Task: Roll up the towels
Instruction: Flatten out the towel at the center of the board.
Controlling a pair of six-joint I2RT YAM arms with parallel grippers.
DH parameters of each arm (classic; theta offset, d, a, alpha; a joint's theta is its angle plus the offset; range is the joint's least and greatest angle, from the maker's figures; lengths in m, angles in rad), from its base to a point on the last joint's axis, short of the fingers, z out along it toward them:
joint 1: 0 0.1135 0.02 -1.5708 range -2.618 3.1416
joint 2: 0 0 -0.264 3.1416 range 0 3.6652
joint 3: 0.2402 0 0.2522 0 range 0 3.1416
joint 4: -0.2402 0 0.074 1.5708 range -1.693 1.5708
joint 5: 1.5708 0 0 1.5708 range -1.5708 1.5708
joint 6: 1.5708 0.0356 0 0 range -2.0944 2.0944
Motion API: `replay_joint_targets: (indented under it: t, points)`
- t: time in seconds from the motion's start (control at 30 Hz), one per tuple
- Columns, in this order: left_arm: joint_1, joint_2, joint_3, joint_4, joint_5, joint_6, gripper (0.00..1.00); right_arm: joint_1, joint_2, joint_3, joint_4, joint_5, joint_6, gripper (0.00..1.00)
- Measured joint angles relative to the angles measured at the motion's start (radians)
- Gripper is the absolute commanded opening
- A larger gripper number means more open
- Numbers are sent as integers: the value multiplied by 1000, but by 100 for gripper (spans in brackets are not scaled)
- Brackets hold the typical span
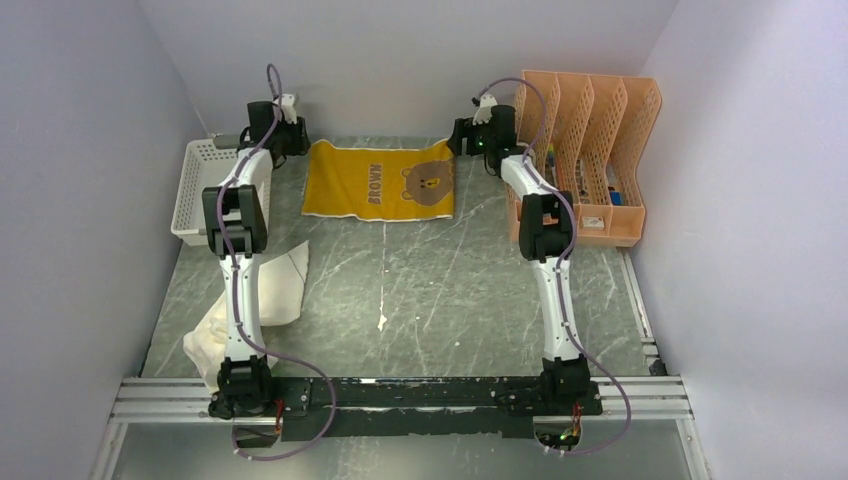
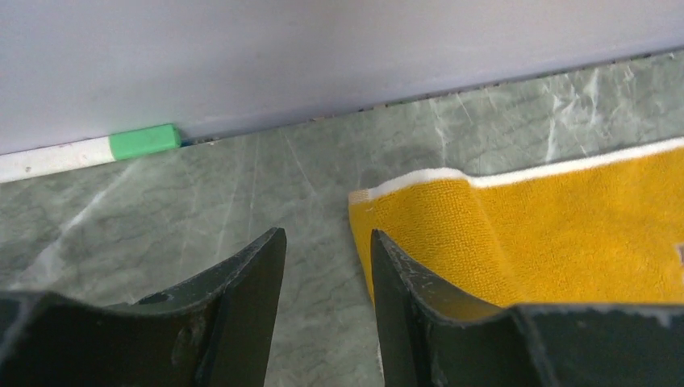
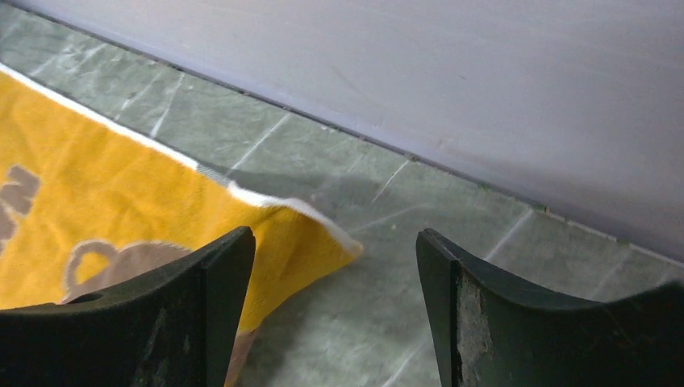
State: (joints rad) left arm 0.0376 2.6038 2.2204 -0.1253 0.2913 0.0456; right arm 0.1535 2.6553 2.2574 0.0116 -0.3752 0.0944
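While both arms reach toward the far side of the table [image 1: 450, 290], we see the mustard-yellow towel [image 1: 380, 180] lying flat and unrolled close to the back wall. Its brown bear face and the word BROWN face up, and a pale border runs along the edge nearest the wall. The left gripper [image 1: 278, 135] hangs over the towel's far left corner. In its wrist view the two dark fingers stand apart with bare marbled table between them and nothing pinched. One finger overlaps the cloth's corner in that view, though we cannot tell whether it actually touches the fabric. The right gripper [image 1: 470, 135] sits at the far right corner, its jaws spread wide. The towel's corner, slightly curled up, lies in the gap nearer one finger, and neither finger closes on it. We find the cream-white towel [image 1: 270, 290] crumpled at the near left of the table, partly under the left arm and well apart from the yellow one. A white basket [image 1: 195, 190] stands at the table's left edge beside the left arm, and an orange file rack [image 1: 590, 150] stands against the right wall near the right arm. At the foot of the back wall, the left wrist view shows a white strip with a green end [image 2: 145, 141].
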Motion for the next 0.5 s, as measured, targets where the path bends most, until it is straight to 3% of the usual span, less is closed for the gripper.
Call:
replay_joint_targets:
  t: [0.13,0.23,0.43,0.5]
  points:
    - [14,34,41,-35,93,35,60,0,82,103,-34,-10,-35,75]
    - [15,55,63,-38,174,51,60,-1,92,106,-40,-25,-49,69]
    - [13,106,95,-45,251,59,53,0,122,147,-38,-72,-51,44]
    - [10,107,98,-48,254,63,45,4,132,151,-37,-90,-52,26]
